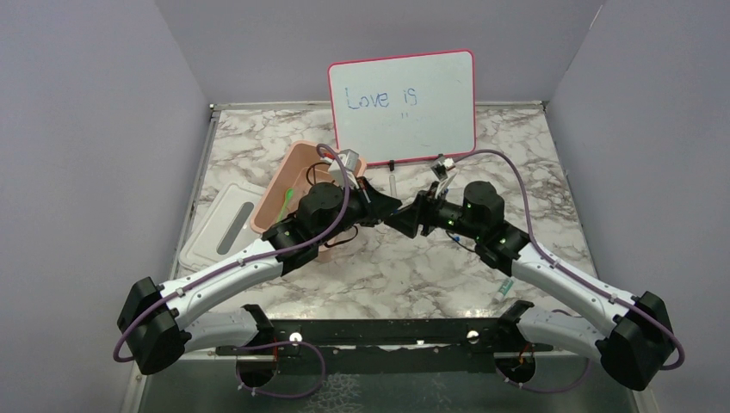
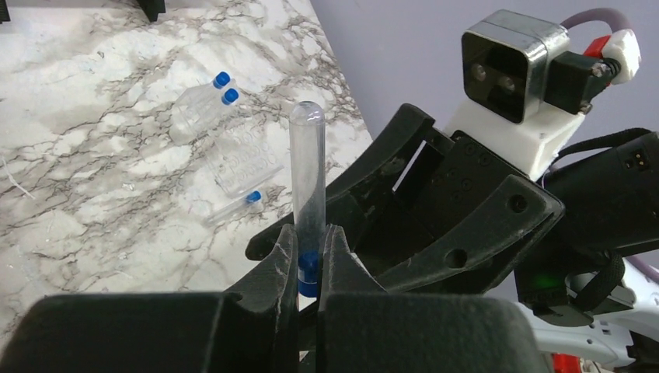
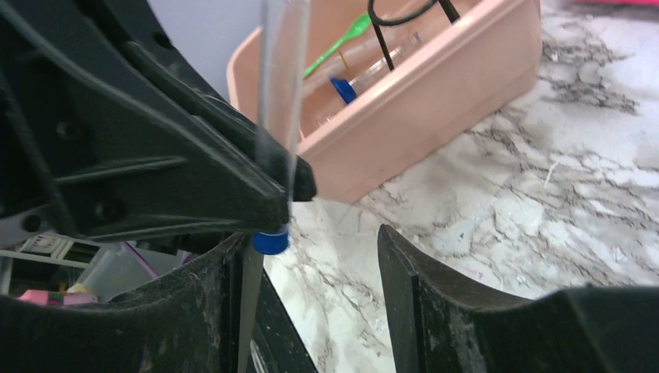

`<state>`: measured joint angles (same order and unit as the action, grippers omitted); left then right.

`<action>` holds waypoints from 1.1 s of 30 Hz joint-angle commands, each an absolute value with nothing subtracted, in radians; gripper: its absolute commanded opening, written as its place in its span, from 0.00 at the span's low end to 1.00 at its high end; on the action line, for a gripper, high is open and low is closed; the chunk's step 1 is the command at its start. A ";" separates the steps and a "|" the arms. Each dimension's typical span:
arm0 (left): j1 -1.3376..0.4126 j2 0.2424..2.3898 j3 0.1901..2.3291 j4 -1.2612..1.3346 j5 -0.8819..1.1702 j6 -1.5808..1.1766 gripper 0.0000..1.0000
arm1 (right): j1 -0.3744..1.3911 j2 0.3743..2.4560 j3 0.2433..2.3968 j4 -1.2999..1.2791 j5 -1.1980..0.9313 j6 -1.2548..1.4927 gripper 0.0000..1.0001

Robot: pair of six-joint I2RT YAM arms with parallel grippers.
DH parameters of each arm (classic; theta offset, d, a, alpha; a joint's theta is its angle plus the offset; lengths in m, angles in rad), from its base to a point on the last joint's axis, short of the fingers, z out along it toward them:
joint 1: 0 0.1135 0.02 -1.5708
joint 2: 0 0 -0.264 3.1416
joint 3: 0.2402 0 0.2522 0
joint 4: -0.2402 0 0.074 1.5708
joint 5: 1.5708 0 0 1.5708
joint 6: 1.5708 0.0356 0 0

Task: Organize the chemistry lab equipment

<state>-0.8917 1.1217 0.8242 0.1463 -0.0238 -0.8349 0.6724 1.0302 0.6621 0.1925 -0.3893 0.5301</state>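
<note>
A clear tube (image 2: 308, 179) with a blue cap (image 3: 270, 242) stands upright in my left gripper (image 2: 311, 256), which is shut on its capped end. My right gripper (image 3: 311, 249) is open, its jaws wide apart, and the tube's cap sits just off its left finger. The two grippers meet nose to nose over the table's middle, left gripper (image 1: 389, 209) against right gripper (image 1: 415, 217). The pink tub (image 3: 435, 101) holds a green-handled tool (image 3: 342, 35), a black wire stand (image 3: 396, 12) and another blue-capped tube (image 3: 365, 78). More blue-capped tubes (image 2: 203, 101) and a small one (image 2: 233, 208) lie on the marble.
The pink-framed whiteboard (image 1: 402, 105) stands at the back of the table. A white lid (image 1: 219, 228) lies left of the pink tub (image 1: 277, 185). A clear plastic tray (image 2: 247, 159) rests between the loose tubes. Purple walls close in both sides.
</note>
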 commanded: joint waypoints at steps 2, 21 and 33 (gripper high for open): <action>-0.891 1.110 0.825 0.178 -0.030 -0.878 0.00 | 0.675 0.980 0.609 0.338 -0.344 0.599 0.48; -0.863 1.062 0.820 0.162 -0.006 -0.895 0.37 | 0.675 0.881 0.568 0.276 -0.319 0.408 0.01; -0.725 1.120 0.907 0.124 0.333 -0.820 0.61 | 0.676 0.895 0.645 0.097 -0.410 0.263 0.01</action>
